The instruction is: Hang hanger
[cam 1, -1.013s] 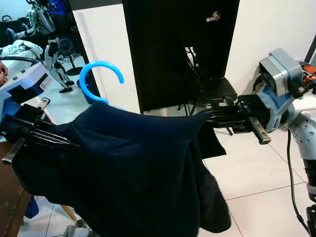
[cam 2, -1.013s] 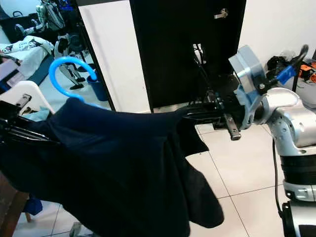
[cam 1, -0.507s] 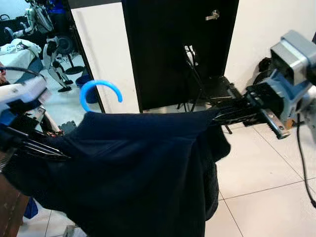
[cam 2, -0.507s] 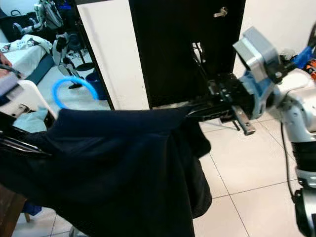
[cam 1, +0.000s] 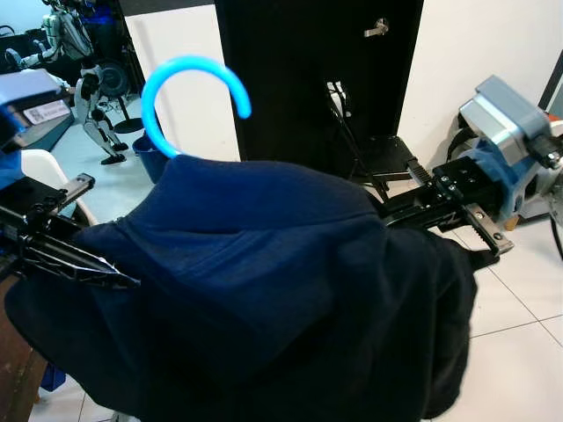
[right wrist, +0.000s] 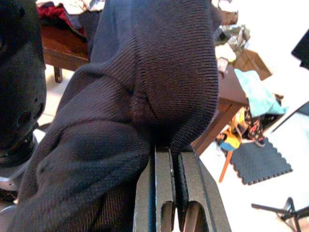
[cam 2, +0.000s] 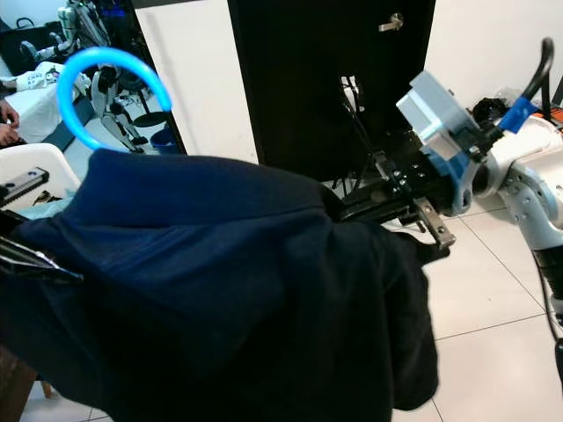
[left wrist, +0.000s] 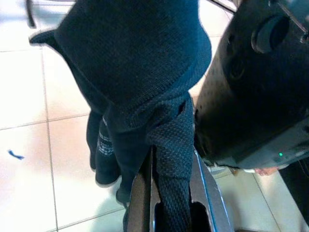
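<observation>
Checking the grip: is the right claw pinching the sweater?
Yes, the right claw is shut on a fold of the navy sweater.

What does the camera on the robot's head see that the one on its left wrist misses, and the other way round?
The left eye view alone shows the blue hanger hook rising above the garment, the black door, and the right gripper at the garment's far edge. The left wrist view alone shows a small blue scrap on the tiled floor. Both show the dark blue knit garment, pinched by the left gripper.
</observation>
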`<state>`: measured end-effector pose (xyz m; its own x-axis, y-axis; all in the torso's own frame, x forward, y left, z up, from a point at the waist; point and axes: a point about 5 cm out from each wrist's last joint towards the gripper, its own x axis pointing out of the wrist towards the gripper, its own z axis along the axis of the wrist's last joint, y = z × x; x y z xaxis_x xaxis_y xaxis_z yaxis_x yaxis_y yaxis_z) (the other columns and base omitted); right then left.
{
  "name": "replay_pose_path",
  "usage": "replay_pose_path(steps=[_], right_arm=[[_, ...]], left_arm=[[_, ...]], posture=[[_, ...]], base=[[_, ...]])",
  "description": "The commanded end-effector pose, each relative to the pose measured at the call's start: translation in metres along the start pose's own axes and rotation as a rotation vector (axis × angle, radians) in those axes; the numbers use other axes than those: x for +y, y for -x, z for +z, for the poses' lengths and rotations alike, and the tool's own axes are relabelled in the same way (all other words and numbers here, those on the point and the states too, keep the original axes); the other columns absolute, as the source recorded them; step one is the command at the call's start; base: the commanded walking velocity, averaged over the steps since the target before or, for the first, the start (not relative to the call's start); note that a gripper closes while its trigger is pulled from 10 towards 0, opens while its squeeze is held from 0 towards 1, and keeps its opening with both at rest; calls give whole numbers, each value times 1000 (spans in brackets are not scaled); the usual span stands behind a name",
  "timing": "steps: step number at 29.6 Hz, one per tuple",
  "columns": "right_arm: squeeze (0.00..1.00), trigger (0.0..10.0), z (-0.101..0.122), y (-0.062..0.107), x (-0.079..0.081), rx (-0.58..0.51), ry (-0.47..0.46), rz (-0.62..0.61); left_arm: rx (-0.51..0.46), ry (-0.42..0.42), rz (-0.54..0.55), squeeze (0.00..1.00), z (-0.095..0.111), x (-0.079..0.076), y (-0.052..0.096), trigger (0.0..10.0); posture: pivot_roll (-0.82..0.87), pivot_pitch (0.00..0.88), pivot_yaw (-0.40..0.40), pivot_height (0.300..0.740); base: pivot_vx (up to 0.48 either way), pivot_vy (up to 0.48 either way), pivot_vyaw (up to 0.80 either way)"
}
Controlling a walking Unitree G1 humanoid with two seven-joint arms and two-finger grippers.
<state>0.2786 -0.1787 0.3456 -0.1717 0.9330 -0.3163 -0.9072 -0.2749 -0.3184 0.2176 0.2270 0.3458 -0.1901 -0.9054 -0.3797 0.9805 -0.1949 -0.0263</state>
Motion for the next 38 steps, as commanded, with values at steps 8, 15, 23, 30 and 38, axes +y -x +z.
replay_pose_path(steps=[8, 15, 23, 30, 38], right_arm=[[0, 0, 45, -27, -14, -182, 149, 159], [0, 0, 59, -31, -24, -220, 205, 165], [0, 0, 56, -72, -21, -341, 195, 329], [0, 0, 35, -89, -17, -267, 163, 352], [0, 3412, -2, -76, -23, -75, 125, 184]], left_arm=[[324, -16, -39, 0, -51, 15, -14, 0], [458, -22, -23, 0, -77, 23, -11, 0], [161, -249, 29, 0, -52, 59, -40, 0], [12, -304, 97, 0, -33, 65, -42, 0], [44, -285, 190, 0, -40, 60, -17, 0]], posture=[[-8, 0, 80, 740], [-4, 0, 75, 740], [-2, 0, 69, 740], [-9, 0, 66, 740], [-9, 0, 62, 740]], base=[[0, 0, 0], [0, 0, 0], [0, 0, 0], [0, 0, 0], [0, 0, 0]])
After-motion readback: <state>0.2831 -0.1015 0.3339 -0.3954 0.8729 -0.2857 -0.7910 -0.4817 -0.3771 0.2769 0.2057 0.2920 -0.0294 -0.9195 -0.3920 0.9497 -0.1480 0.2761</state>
